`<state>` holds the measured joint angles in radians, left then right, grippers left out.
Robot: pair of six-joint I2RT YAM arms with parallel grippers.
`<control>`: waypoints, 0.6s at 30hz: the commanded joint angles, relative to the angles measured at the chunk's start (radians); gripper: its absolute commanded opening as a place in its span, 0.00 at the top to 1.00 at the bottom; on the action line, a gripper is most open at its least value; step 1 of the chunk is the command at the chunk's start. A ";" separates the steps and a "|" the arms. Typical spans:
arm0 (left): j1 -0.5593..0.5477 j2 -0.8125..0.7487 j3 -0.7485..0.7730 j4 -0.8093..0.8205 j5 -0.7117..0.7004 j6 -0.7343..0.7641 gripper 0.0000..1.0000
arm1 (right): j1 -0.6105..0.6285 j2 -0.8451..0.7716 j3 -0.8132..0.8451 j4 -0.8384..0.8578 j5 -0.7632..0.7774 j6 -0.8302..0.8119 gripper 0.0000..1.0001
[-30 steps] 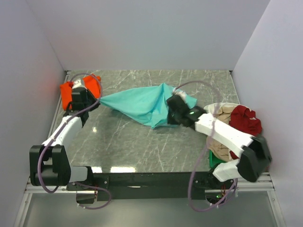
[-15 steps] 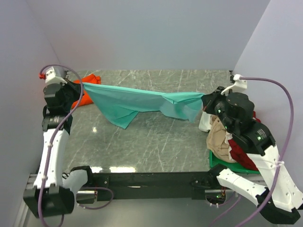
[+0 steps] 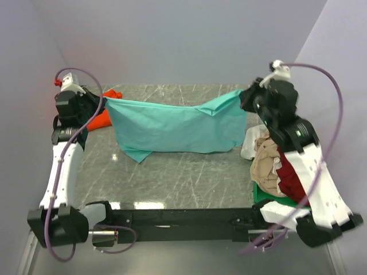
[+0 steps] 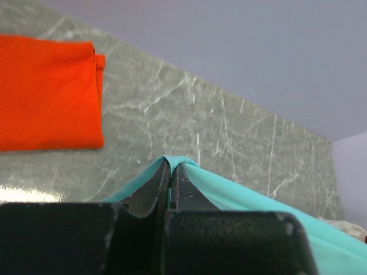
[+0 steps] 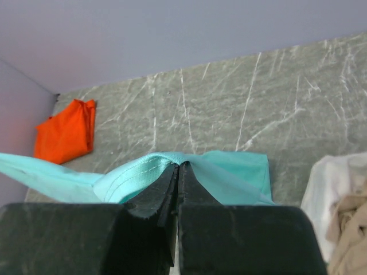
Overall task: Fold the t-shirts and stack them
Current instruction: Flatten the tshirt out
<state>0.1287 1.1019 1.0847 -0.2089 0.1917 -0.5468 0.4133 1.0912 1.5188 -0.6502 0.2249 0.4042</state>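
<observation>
The teal t-shirt [image 3: 172,129] hangs spread in the air between the two arms, above the marbled table [image 3: 183,183]. Its lower edge droops toward the surface, and the lower left corner hangs lowest. The left gripper [image 3: 101,103] is pinched tight on the shirt's upper left corner, and the right gripper [image 3: 246,98] is clamped the same way on the upper right corner. Both wrist views show the hem folded over closed jaws, with only a thin strip of cloth caught (a shallow bite on each side). The orange t-shirt [image 3: 101,119] lies folded at the far left of the table, partly hidden by the left arm in the overhead view. The pile of unfolded shirts [image 3: 274,166], which is beige, dark red and white with green beneath, sits at the right edge under the right arm.

The likeliest trouble is a slip. If the arms pull further apart, the thin hem could slide out of one claw and the shirt would swing down in a heap. Lowering one side faster than the other would probably lay it crooked, with the low left corner tucked underneath and creased. The hanging cloth could also drag across the orange t-shirt or catch on the pile and disturb either one.

No brand, label or writing can be read on the shirts, the arms or the table.
</observation>
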 commanded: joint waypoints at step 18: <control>-0.004 -0.193 0.376 0.008 0.144 -0.081 1.00 | -0.053 -0.056 0.382 0.153 -0.177 -0.186 1.00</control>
<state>0.1272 0.9836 1.4326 -0.2481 0.3168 -0.6022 0.3664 1.0985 1.8793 -0.5922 0.0898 0.2691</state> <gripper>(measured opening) 0.022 0.008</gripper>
